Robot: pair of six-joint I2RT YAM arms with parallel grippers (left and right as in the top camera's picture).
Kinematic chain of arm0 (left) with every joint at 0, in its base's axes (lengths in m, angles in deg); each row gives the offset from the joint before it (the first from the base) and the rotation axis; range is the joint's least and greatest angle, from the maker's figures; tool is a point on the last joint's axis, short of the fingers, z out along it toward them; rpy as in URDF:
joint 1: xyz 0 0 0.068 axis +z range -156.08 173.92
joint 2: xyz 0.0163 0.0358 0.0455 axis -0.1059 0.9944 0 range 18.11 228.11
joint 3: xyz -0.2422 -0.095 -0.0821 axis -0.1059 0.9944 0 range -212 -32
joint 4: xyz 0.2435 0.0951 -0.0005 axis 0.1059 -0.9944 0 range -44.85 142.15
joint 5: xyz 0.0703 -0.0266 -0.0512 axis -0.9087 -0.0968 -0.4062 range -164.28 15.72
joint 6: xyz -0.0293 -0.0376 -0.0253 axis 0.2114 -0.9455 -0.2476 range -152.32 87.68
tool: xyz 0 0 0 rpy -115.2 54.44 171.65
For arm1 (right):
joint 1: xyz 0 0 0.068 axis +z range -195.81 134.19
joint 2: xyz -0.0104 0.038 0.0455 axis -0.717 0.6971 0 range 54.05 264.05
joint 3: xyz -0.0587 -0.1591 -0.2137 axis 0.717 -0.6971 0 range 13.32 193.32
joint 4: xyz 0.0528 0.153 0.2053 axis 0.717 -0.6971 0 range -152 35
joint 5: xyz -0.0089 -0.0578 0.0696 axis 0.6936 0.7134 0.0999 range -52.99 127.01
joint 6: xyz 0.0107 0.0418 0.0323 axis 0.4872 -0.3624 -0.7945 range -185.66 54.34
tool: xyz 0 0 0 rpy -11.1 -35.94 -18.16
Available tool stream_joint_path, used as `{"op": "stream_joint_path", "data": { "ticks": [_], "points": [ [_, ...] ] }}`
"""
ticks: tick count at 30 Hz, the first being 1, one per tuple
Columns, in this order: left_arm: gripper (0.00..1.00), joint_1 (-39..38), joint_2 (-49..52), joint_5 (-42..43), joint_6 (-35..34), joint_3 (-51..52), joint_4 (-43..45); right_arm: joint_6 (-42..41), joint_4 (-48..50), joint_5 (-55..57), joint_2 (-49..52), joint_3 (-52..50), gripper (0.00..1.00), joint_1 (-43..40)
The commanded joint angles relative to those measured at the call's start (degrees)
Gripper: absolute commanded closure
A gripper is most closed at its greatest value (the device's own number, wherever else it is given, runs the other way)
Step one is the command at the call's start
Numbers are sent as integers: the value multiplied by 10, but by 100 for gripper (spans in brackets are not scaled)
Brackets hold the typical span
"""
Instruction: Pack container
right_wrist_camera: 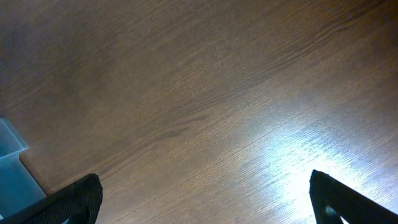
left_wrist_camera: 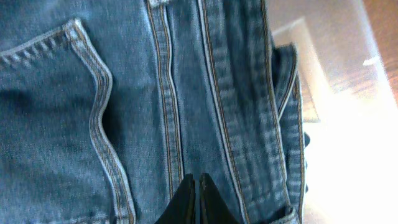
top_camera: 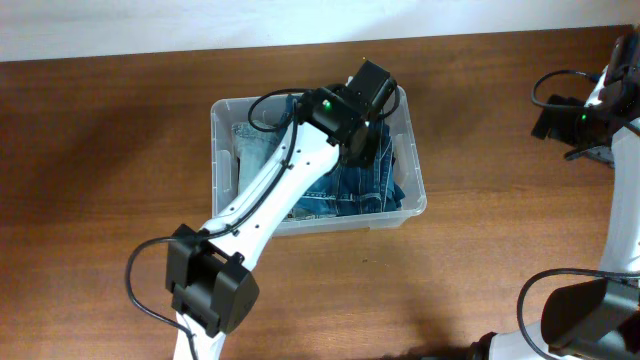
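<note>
The container (top_camera: 217, 160) is a clear plastic bin in the middle of the table, and its pale wall also shows in the left wrist view (left_wrist_camera: 348, 124). Folded blue jeans (top_camera: 350, 190) lie inside it. In the left wrist view the jeans (left_wrist_camera: 124, 93) fill the frame, with a back pocket and seams showing. My left gripper (left_wrist_camera: 198, 186) is shut, its tips right over the denim, with nothing visible between the fingers. My right gripper (right_wrist_camera: 205, 199) is open and empty over bare wood at the table's right side.
The wooden table (top_camera: 100, 150) surrounds the bin. The left arm (top_camera: 290, 180) reaches across the bin from the front. A corner of the bin (right_wrist_camera: 12, 168) shows at the left edge of the right wrist view. The right arm (top_camera: 600, 110) stands at the far right.
</note>
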Motion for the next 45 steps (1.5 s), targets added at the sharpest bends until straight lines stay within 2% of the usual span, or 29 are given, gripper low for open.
{"op": "stream_joint_path", "data": {
  "ticks": [1, 10, 19, 24, 31, 36, 40, 43, 45],
  "points": [
    [95, -1, 8, 3, -6, 10, -4, -5, 0, 3, 0, 6, 2, -2],
    [95, -1, 33, 10, -21, 74, 4, -5, 0, 3, 0, 6, 1, -2],
    [99, 4, 19, 7, -21, 65, -1, -5, 0, 3, 0, 6, 1, -2],
    [99, 6, -67, -4, -21, 55, -1, -5, 0, 3, 0, 6, 1, -2],
    [99, 6, -247, -125, -21, 55, -55, -5, 0, 3, 0, 6, 2, -2],
    [99, 5, -360, -181, -22, 55, -111, -5, 0, 3, 0, 6, 2, -2],
    [99, 5, -453, -214, -62, 61, -159, -5, 0, 3, 0, 6, 1, -2],
    [99, 5, -507, -221, -63, 81, -164, -5, 0, 3, 0, 6, 2, -2],
    [99, 5, -563, -259, -91, 117, -163, -5, 0, 3, 0, 6, 2, -2]
  ]
}}
